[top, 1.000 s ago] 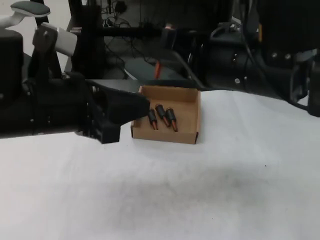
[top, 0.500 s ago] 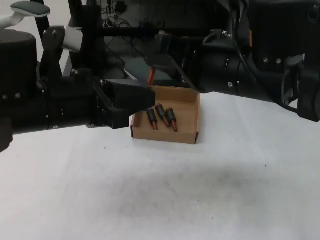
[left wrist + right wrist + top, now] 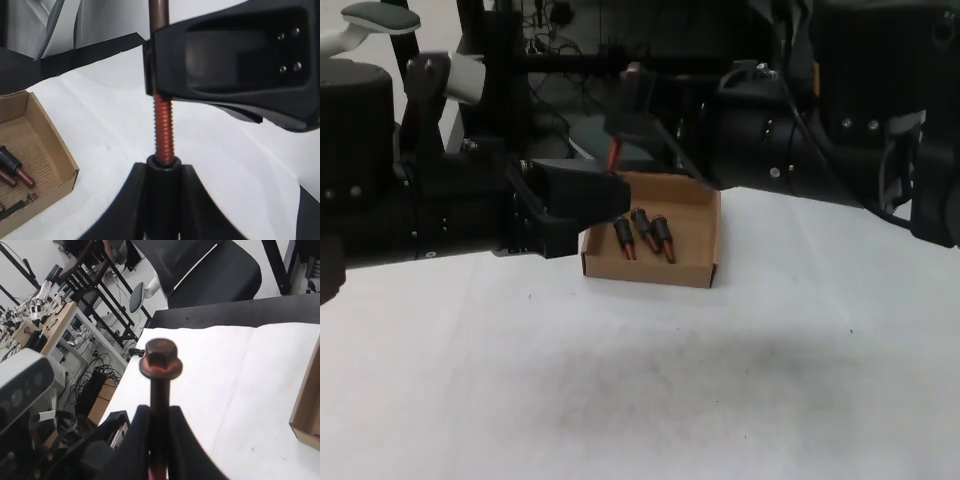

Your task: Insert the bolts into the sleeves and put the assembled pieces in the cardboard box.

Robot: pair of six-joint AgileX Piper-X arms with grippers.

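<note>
— What can you see from up high?
— The cardboard box (image 3: pixel 650 268) sits on the white worktop (image 3: pixel 720 380). Three put-together pieces (image 3: pixel 645 232) lie inside it. My left claw (image 3: pixel 605 195) is by the box's left side. My right claw (image 3: pixel 628 125) hangs above it, holding an orange bolt (image 3: pixel 613 152) that points down

— And from your left wrist?
— My left claw (image 3: pixel 162 185) is shut tight on a black sleeve (image 3: pixel 162 200). The bolt's (image 3: pixel 163 130) screw end goes into the sleeve's open end. My right claw (image 3: pixel 225 55) grips the bolt further along. The box (image 3: pixel 50 137) is near us, not touching

— And from your right wrist?
— My right claw (image 3: pixel 159 440) squeezes the bolt's stem. The bolt's (image 3: pixel 160 357) six-sided head sticks out past my fingers (image 3: pixel 135 440). One edge of the box (image 3: pixel 306 405) shows on the worktop (image 3: pixel 225 380)
</note>
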